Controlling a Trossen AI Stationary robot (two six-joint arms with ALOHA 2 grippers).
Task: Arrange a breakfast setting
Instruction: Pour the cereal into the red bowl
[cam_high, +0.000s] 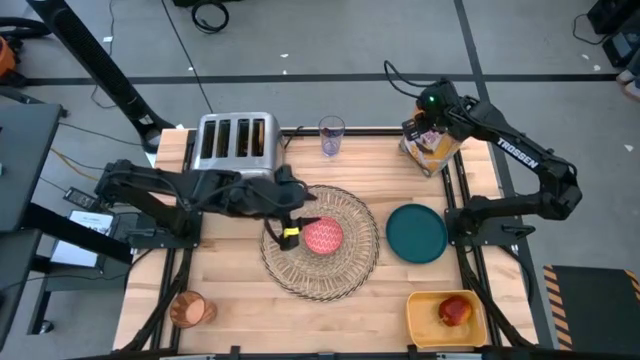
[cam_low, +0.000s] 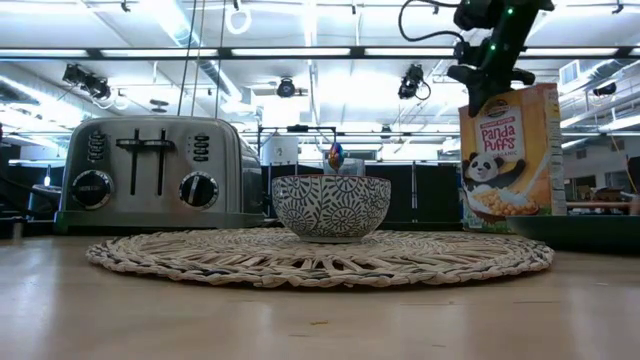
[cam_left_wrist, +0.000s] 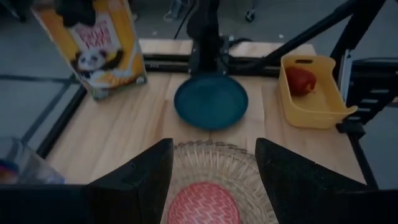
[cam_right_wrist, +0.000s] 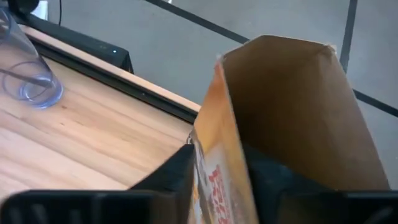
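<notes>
Wooden table (cam_high: 230, 300) seen from above. Centre: round woven straw placemat (cam_high: 345, 268), carrying the small pink bowl (cam_high: 323, 237), upright, mouth up, contents not discernible. Left gripper (cam_high: 297, 226) hovers at the bowl's edge, fingers (cam_left_wrist: 134, 180) part open, grasping nothing. Behind the mat: chrome toaster (cam_high: 236, 140). Right of the mat: dark teal plate (cam_high: 416, 233), bare. Far right corner: open-topped cereal box (cam_high: 432, 143), upright; right gripper (cam_right_wrist: 217, 177) has one box wall between its fingers. Near right: yellow tub (cam_high: 425, 318) holding the red apple (cam_high: 455, 311). Near left: amber-orange cup (cam_high: 187, 309). Far edge: clear glass (cam_high: 331, 136).
</notes>
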